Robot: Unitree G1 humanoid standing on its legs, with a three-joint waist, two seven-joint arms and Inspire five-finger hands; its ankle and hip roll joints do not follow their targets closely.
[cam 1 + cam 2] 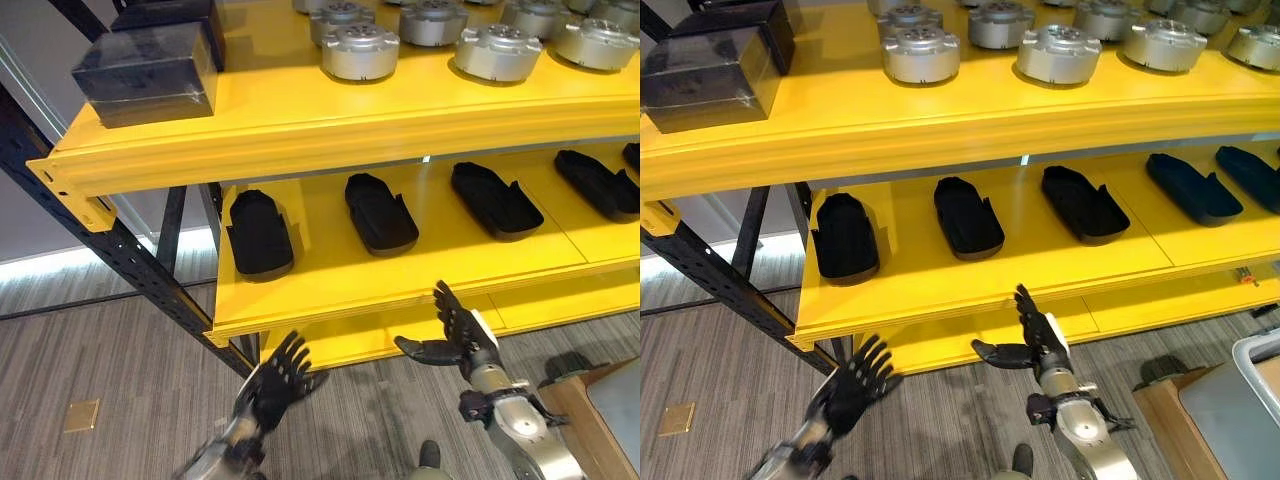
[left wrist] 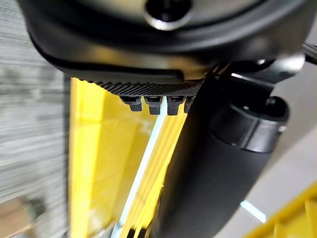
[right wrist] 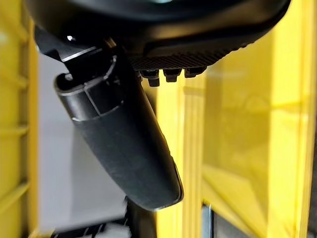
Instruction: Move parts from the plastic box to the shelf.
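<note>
Left hand [image 1: 276, 382], at seven o'clock below the yellow shelf [image 1: 330, 300]: fingers spread straight, holding nothing. Right hand [image 1: 455, 335], at five o'clock: fingers extended, thumb out, likewise empty. Black parts [image 1: 260, 233] lie in a row on the middle tier; silver round parts [image 1: 360, 50] sit at twelve o'clock above. The plastic box [image 1: 1250, 385] stands at four o'clock; its contents are hidden. Judgement: turn toward the box and take one part squarely. No legible writing.

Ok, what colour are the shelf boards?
Bright yellow shelf boards on a dark frame, clearest in the left eye view.
</note>
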